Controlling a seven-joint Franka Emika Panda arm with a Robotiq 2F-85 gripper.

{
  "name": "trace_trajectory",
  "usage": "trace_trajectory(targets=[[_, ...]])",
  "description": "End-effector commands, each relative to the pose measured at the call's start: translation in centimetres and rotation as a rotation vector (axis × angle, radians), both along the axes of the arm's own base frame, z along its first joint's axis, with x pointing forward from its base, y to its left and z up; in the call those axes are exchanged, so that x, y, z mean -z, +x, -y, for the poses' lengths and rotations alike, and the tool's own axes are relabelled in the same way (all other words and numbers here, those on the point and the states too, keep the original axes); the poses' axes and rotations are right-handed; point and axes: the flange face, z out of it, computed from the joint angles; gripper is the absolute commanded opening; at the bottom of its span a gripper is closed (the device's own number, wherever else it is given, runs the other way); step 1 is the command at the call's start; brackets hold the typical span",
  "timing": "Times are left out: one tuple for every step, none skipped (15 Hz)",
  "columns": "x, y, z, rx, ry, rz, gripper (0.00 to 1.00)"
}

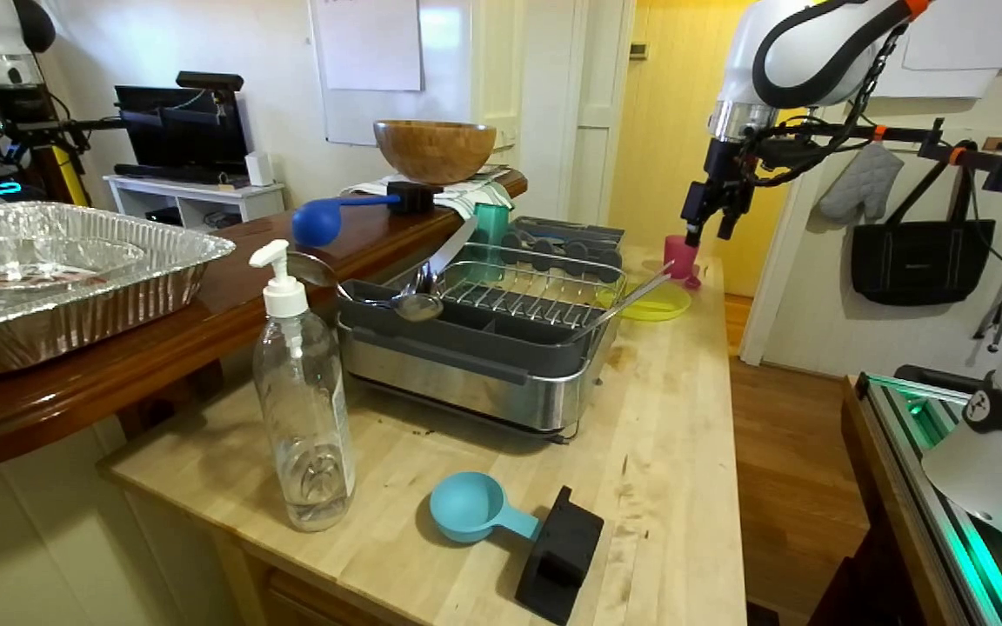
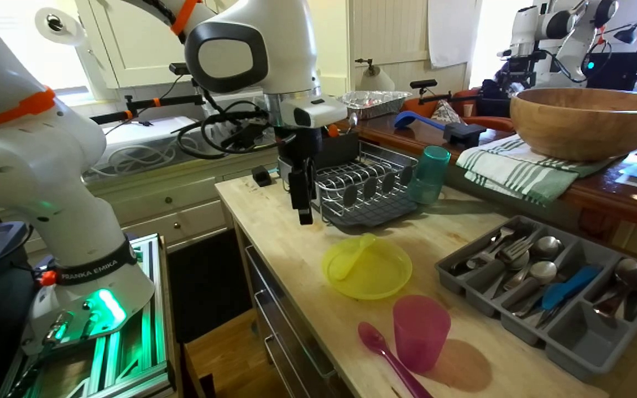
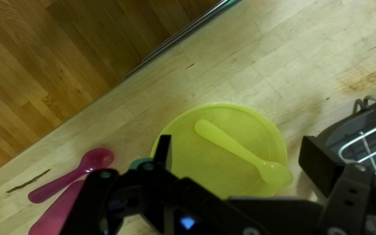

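Near the middle of the wrist view, here's the yellow spoon point(image 3: 237, 148), lying on the yellow plate point(image 3: 194, 160), handle toward 11 o'clock, bowl lapping over the rim at 4. And my hand point(image 3: 240, 156) is spread wide, fingers point(image 3: 320, 166) pointing down: one crosses the plate's 9 o'clock edge as my wrist sees it, its partner sits just past the 3 o'clock side. In an exterior view I hang over the desk point(image 2: 285, 237), at 10 o'clock from the plate.

Moving outward, same view, same clock: at 5 there's the pink cup point(image 2: 421, 334), upright, with the pink spoon point(image 2: 391, 359) flat just beside it. At 3, the cutlery tray point(image 2: 589, 337), loaded with metal cutlery point(image 2: 517, 251) and a blue utensil point(image 2: 568, 287). At 12, the dish rack point(image 2: 370, 188); at 1, right by its corner, a tilted teal cup point(image 2: 429, 177). Further off at 2, the wooden bowl point(image 2: 584, 127) rides on a striped towel point(image 2: 523, 166), up on the brown counter point(image 2: 603, 188).

Over to an exterior view, clock centred on the view: a pump bottle point(image 1: 303, 417) stands at 8 on the desk, and down at 6 lies a light blue scoop point(image 1: 466, 507), its handle meeting a black block point(image 1: 562, 552). At 9, a foil tray point(image 1: 118, 322) gleams on the brown counter.
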Motion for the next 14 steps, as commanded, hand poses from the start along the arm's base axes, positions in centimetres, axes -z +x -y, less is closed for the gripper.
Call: trace_trajectory(targets=[[0.9, 0.8, 0.7, -0.091, -0.048, 0.022, 1.00], [1.0, 1.0, 1.2, -0.103, -0.070, 0.029, 1.00], [1.3, 1.2, 1.7, -0.139, -0.067, 0.041, 1.00], [1.8, 1.5, 2.2, -0.168, -0.071, 0.050, 1.00], [2.2, 1.6, 2.6, -0.201, -0.075, 0.059, 1.00], [3.1, 1.8, 2.9, -0.241, -0.069, 0.055, 1.00], [3.9, 1.7, 3.1, -0.288, -0.061, 0.051, 1.00], [4.6, 1.7, 3.4, -0.328, -0.054, 0.048, 1.00], [5.3, 1.7, 3.6, -0.375, -0.047, 0.045, 1.00], [6.0, 1.8, 3.6, -0.425, -0.037, 0.042, 1.00], [6.6, 1.8, 3.7, -0.470, -0.036, 0.035, 1.00], [7.3, 1.8, 3.6, -0.505, -0.030, 0.036, 1.00], [7.8, 1.9, 3.7, -0.527, -0.034, 0.043, 1.00], [8.3, 2.1, 3.8, -0.538, -0.038, 0.056, 1.00]])
